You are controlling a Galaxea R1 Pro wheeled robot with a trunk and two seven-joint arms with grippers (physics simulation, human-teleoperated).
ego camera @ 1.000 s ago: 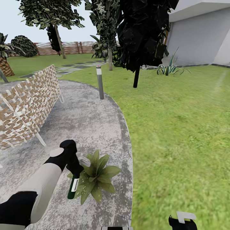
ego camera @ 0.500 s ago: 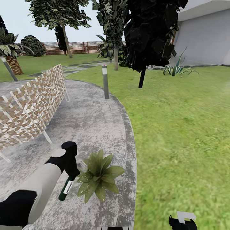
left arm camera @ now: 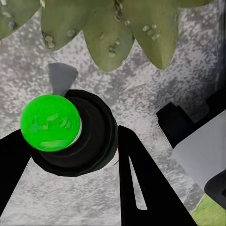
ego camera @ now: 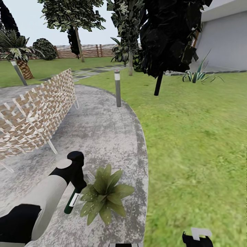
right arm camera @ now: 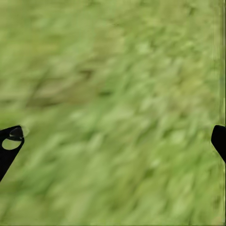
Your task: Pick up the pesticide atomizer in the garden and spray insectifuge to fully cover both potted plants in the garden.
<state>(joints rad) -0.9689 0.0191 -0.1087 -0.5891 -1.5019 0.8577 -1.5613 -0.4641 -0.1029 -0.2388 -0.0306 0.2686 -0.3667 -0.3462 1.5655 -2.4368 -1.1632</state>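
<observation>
In the head view my left gripper (ego camera: 78, 187) is shut on the pesticide atomizer (ego camera: 72, 202), a dark green bottle with a white label that hangs tilted over the grey paving. It sits just left of a potted plant (ego camera: 103, 196), a low green rosette with pale specks on its leaves; the pot is hidden under the leaves. The left wrist view looks along the bottle (left arm camera: 77, 141) with its bright green round end (left arm camera: 49, 122) between my black fingers (left arm camera: 141, 183), and the plant's speckled leaves (left arm camera: 110, 37) lie just beyond. My right gripper (right arm camera: 113, 141) is open over grass.
A woven lattice seat (ego camera: 34, 113) stands at the left on the paved patio (ego camera: 103, 137). A grey bollard light (ego camera: 117, 88) marks the patio edge. Lawn (ego camera: 199, 137) spreads to the right, with a dark tree (ego camera: 158, 82), a wooden fence (ego camera: 89, 50) and a house wall (ego camera: 223, 44) behind.
The head view has shifted, so the camera moved. Against the plant, the bottle in my left gripper has moved left, from over its leaves to beside them.
</observation>
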